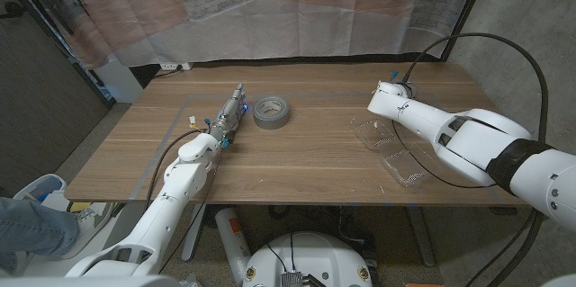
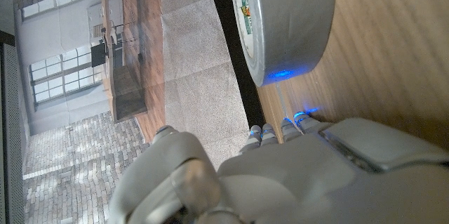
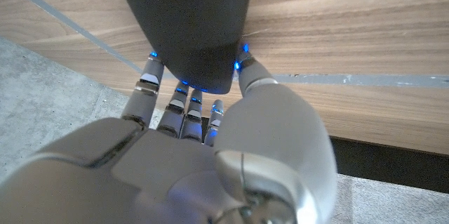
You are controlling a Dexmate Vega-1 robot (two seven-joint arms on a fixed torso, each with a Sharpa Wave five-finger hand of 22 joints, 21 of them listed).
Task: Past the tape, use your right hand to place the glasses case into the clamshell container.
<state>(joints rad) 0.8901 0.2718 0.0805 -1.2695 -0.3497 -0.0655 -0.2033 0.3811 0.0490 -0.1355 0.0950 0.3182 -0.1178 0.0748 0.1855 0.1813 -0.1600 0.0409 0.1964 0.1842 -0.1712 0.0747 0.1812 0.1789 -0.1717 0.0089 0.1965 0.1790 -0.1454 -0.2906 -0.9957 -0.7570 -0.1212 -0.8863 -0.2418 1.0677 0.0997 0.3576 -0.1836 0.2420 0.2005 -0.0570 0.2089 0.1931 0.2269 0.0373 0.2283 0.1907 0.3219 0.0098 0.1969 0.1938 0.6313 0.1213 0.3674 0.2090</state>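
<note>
In the right wrist view my right hand (image 3: 189, 161) grips the dark grey glasses case (image 3: 186, 24) between fingers and thumb, just above the wooden table. In the head view that hand (image 1: 387, 98) is at the far right of the table, and its wrist hides the case. The clear clamshell container (image 1: 389, 146) lies open on the table just in front of it, under the right forearm. My left hand (image 1: 229, 118) stretches out above the table with its fingertips beside the grey tape roll (image 1: 271, 111) and holds nothing. The tape roll (image 2: 284, 20) looms close to the left fingers (image 2: 280, 129).
A thin strip of tape (image 3: 351, 80) runs across the table (image 1: 306, 165) near the right hand. A power strip (image 1: 173, 67) lies behind the far left edge. A person's leg in jeans (image 1: 31, 224) shows at the bottom left.
</note>
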